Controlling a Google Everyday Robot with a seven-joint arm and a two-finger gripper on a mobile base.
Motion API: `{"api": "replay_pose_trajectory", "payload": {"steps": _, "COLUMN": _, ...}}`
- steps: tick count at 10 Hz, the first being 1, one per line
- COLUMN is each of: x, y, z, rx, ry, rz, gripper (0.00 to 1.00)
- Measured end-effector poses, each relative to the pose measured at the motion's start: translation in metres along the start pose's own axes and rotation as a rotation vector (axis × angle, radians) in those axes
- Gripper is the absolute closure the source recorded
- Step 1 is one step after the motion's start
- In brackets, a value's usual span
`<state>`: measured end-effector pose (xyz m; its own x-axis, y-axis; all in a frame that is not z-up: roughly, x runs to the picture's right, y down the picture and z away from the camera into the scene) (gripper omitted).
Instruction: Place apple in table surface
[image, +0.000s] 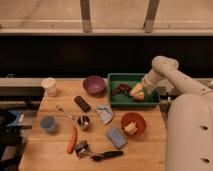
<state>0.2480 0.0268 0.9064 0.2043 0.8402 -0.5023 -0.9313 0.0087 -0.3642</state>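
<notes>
The apple (139, 96) is a small yellow-orange fruit lying in the right part of the green tray (150, 102), next to a dark grape-like cluster (120, 90). My gripper (136, 90) hangs from the white arm (165, 72) and sits right over the apple, touching or nearly touching it. The table surface (57, 155) is a light-brown plank top below and left of the tray.
On the table are a purple bowl (94, 84), a white cup (49, 86), a dark block (82, 103), a blue cloth (104, 114), an orange-red bowl (133, 123) with a pale lump, a blue sponge (117, 137), a carrot (72, 140), a blue cup (48, 123) and utensils.
</notes>
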Motion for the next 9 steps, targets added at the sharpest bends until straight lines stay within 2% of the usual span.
{"api": "replay_pose_trajectory", "payload": {"steps": 4, "x": 0.000, "y": -0.001, "z": 0.001, "rx": 0.005, "ry": -0.001, "rz": 0.001, "gripper": 0.20}}
{"api": "replay_pose_trajectory", "payload": {"steps": 7, "x": -0.002, "y": -0.004, "z": 0.015, "rx": 0.045, "ry": 0.016, "rz": 0.003, "gripper": 0.20}}
{"api": "replay_pose_trajectory", "payload": {"steps": 9, "x": -0.002, "y": -0.007, "z": 0.022, "rx": 0.054, "ry": 0.023, "rz": 0.007, "gripper": 0.20}}
